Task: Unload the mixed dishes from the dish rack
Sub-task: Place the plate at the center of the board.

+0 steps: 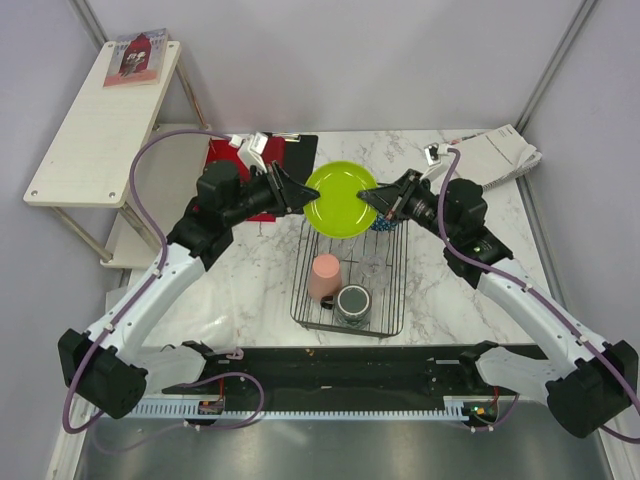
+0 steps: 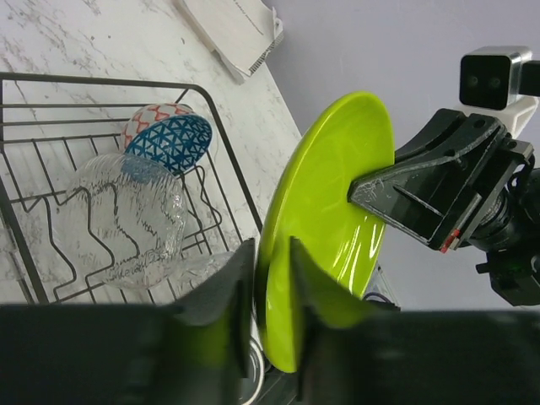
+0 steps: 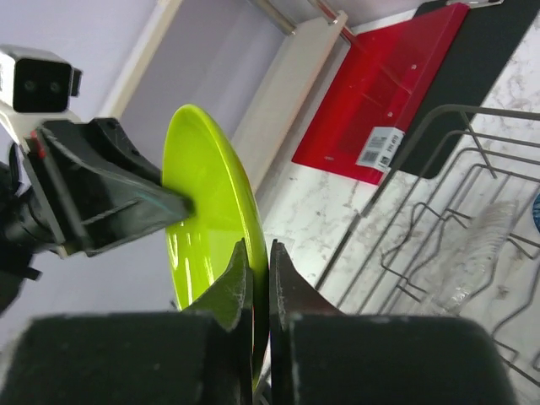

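The lime-green plate (image 1: 340, 195) is held tilted toward the front above the far end of the black wire dish rack (image 1: 299, 300). My left gripper (image 1: 308, 195) is opening at its left rim, fingers straddling the plate (image 2: 325, 211) in the left wrist view. My right gripper (image 1: 368, 197) is shut on the right rim, pinching the plate (image 3: 202, 194). In the rack are the salmon-pink cup (image 1: 324, 277), the dark grey mug (image 1: 353, 303), the clear glass (image 2: 126, 219) lying on its side, and the blue patterned bowl (image 2: 169, 139) on edge at the far right corner.
A red clipboard (image 1: 228, 155) and a black board (image 1: 297, 150) lie behind the rack on the left. A stack of papers (image 1: 500, 158) lies at the far right corner. A wooden shelf (image 1: 105, 120) stands off the table's left side.
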Robot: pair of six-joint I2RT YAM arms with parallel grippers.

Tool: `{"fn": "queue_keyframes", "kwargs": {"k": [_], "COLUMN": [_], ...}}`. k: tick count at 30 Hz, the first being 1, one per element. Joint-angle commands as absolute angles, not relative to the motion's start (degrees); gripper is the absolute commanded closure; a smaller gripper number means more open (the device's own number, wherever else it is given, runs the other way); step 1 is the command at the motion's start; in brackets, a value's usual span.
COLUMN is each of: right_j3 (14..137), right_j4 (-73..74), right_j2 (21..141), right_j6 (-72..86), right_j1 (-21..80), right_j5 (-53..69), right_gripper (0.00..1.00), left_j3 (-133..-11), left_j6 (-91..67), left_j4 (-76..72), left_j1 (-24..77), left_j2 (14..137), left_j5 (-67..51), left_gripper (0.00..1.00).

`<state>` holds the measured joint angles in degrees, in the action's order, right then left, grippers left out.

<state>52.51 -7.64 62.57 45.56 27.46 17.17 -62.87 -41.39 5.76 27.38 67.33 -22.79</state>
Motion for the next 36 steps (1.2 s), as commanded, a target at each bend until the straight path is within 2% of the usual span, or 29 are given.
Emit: {"fn": "queue_keyframes", "kwargs": {"k": [1,3,9,14,20,26,27,28,29,32,36], "right_j3": [52.0,52.1,53.3,52.4,46.5,44.9,44.8,44.6,44.6,44.3,46.3], "right_j4": [-5.6,-3.7,2.5,7.8,3.9,0.9,0.6,-1.0,-1.6,-3.5,-4.4], "right_j2": [61.2,60.4,59.3,60.8,67.5,76.2,77.2,78.3,80.5,84.0,88.1], "right_j6": [42.0,41.7,45.4,50.3,58.4,56.7,56.0,54.0,53.1,51.9,51.5], "right_j1": [27.4,27.0,17.6,4.3,-8.9,-10.4,-10.4,-10.4,-10.4,-10.4,-10.4], "right_j5": [11.9,9.1,0.4,-7.6,-6.2,-7.4,-7.3,-7.0,-6.9,-6.1,-6.4], "right_gripper": [1.0,1.0,1.0,1.0,1.0,1.0,0.97,0.88,0.84,0.76,0.74], "left_j3": [-64.2,-65.0,-63.2,-58.5,-52.3,-49.8,-49.6,-49.0,-48.9,-48.3,-47.7], "left_j6": [-39.6,-40.2,-41.5,-40.4,-39.9,-39.7,-39.8,-40.2,-40.3,-40.9,-41.7], "left_j4": [7.5,13.0,19.5,19.1,16.7,17.1,17.0,17.0,17.1,17.1,17.1], "left_j1": [27.0,26.9,26.9,26.9,27.9,29.3,29.3,29.3,29.3,29.3,29.3], "left_j2": [66.0,64.9,58.7,54.8,48.7,46.8,46.8,46.8,46.8,47.7,48.5], "left_j5": [-18.5,-10.2,5.3,2.2,-1.2,-0.4,-0.6,-0.8,-1.0,-2.1,-3.9], "left_gripper": [0.45,0.01,0.01,0.01,0.02,0.03,0.04,0.04,0.04,0.06,0.07]}}
